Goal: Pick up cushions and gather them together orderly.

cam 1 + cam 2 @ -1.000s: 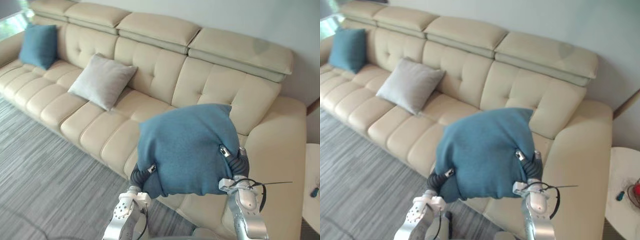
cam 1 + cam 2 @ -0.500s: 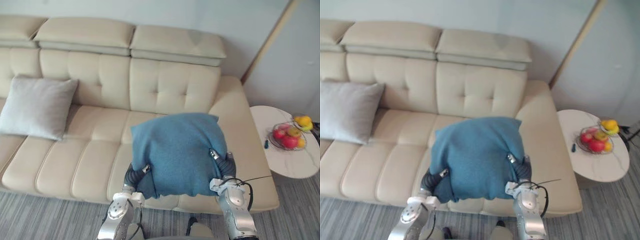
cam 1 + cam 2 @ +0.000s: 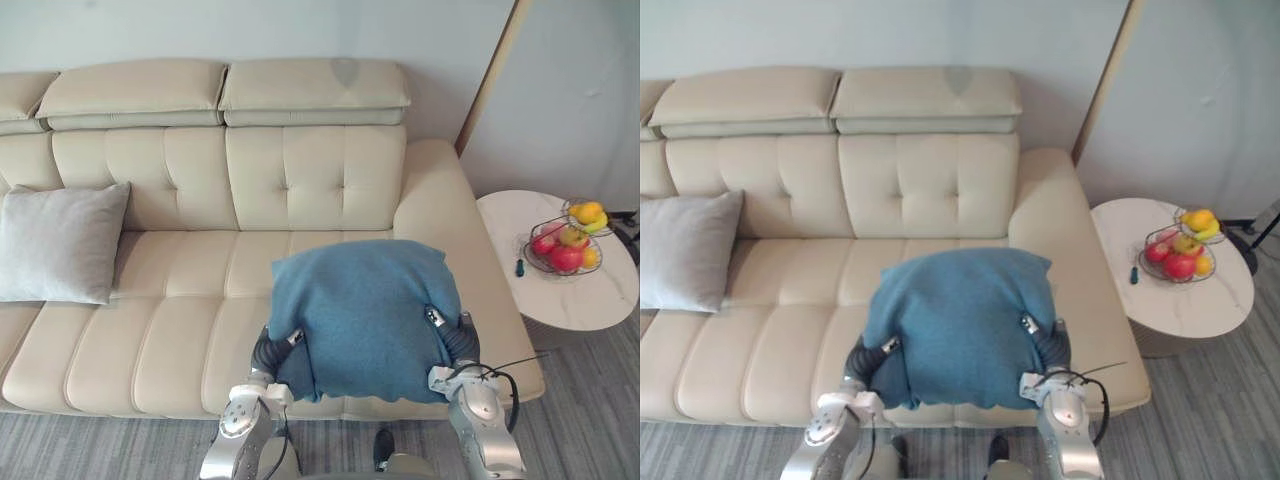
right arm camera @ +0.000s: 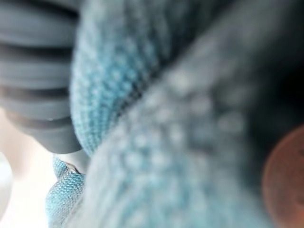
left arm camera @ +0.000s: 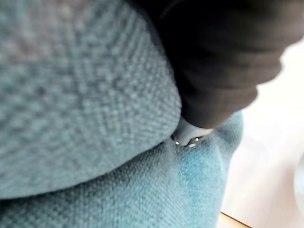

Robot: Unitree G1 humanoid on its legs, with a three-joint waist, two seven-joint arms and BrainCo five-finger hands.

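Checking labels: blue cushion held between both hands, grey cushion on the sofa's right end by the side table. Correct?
No. The grey cushion lies on the sofa at the left, away from the side table, per the left eye view. Rest holds.

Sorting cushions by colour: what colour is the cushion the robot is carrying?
Teal blue cushion, clearest in left eye view.

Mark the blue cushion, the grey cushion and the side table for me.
blue cushion (image 3: 360, 315), left eye view, middle of its upper face.
grey cushion (image 3: 60, 243), left eye view, centre of its front.
side table (image 3: 535, 305), left eye view, bare top.
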